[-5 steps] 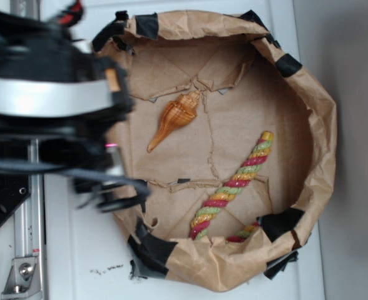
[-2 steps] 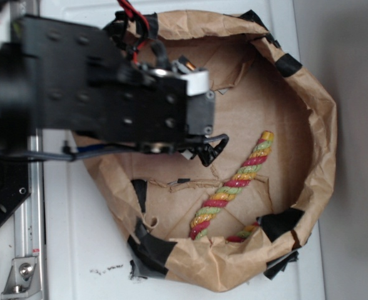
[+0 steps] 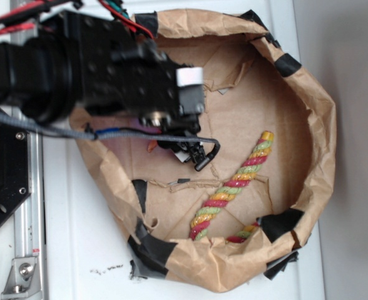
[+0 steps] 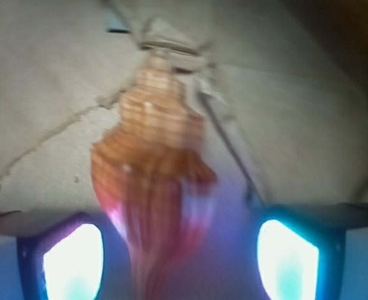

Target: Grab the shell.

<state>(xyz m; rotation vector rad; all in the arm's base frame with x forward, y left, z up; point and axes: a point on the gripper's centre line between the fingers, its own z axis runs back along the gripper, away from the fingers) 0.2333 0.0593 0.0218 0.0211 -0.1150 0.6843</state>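
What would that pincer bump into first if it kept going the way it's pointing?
Most likely the shell: it lies straight ahead between the open pincer's two fingers, on the brown paper. Depth is blurry.

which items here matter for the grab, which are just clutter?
Job:
- shell, lying between the two fingers in the wrist view; only its orange tip shows past the arm in the exterior view
- gripper, jaws apart

Clutter:
- red-yellow-green rope
- brown paper basket with black tape, holding both
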